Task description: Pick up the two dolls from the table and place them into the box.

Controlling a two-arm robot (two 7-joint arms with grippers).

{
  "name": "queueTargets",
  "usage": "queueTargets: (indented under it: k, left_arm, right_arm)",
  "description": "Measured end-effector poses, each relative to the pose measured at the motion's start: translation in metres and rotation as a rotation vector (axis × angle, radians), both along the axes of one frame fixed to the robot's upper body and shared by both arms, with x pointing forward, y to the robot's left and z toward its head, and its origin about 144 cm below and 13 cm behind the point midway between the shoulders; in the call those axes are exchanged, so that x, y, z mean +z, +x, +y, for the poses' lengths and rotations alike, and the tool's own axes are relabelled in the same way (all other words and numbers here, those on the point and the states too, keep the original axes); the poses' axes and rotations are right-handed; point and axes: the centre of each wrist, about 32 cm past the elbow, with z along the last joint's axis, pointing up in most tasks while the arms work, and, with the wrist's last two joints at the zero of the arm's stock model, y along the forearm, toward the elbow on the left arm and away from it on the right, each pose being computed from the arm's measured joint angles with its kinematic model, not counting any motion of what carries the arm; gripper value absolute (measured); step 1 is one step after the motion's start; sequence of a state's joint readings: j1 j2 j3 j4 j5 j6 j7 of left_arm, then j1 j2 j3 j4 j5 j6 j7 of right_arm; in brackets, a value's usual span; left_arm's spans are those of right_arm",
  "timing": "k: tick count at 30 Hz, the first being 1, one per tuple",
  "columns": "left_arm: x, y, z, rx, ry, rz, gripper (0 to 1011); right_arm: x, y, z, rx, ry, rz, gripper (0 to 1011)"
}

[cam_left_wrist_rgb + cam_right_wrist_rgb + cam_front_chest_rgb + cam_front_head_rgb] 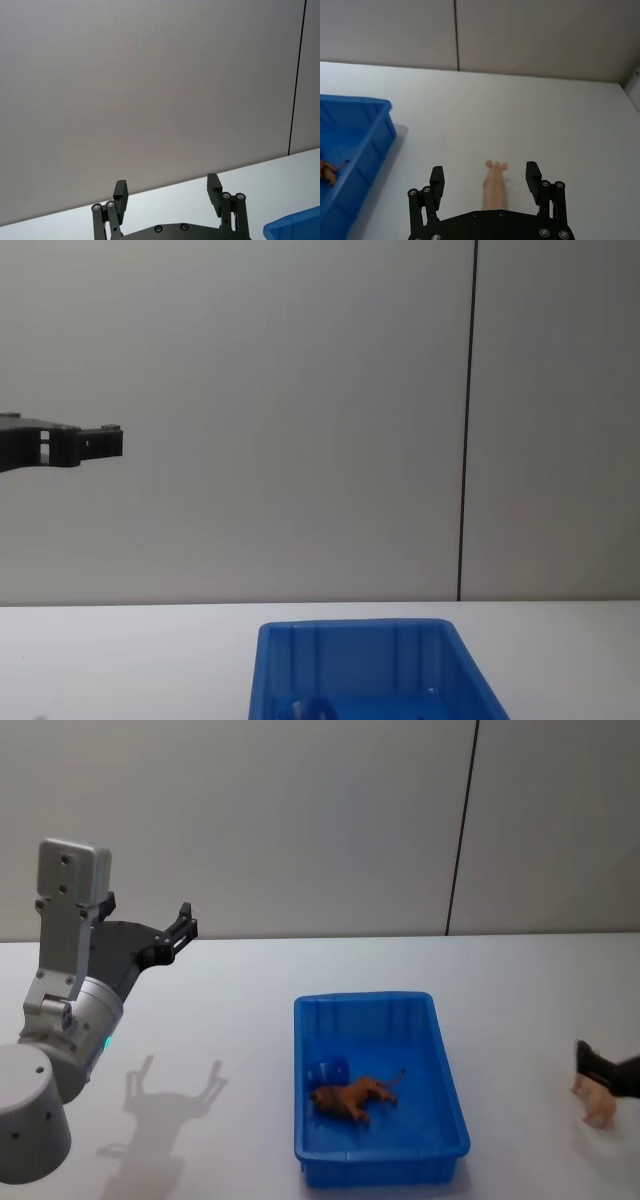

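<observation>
The left gripper [167,186] hangs raised over the left of the table [230,1020], its fingers spread and empty. In the box [380,1166] at centre lie the brown doll [350,1099] and, just beside it, the blue doll [327,1072]. At right, the right gripper [485,171] is spread wide above a pink toy [495,189] on the table.

"How many toys?"
"Three. One brown animal doll [352,1097], one blue doll [328,1072], one small pink toy [598,1103]."
"How many boxes?"
"One blue box [365,1000]. One white desk [230,1020]."
"And robot grippers?"
"Two: left gripper [167,182], right gripper [485,171]."
</observation>
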State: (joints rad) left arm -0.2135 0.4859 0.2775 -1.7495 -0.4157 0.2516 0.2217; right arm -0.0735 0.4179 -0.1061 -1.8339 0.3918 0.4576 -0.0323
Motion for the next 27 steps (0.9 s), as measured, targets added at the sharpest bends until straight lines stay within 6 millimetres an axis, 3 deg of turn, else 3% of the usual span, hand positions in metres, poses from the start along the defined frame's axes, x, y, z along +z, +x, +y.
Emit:
queueTargets:
  k: [12,27]
  left_arm:
    - [0.0,0.0,0.0,0.0,0.0,0.0,1003]
    - [0.0,0.0,0.0,0.0,0.0,0.0,1003]
  right_arm:
    - [-0.007,-0.018,-0.009,-0.084,0.017,0.113,1001]
    - [-0.016,-0.004,-0.006,-0.106,0.036,0.2,1001]
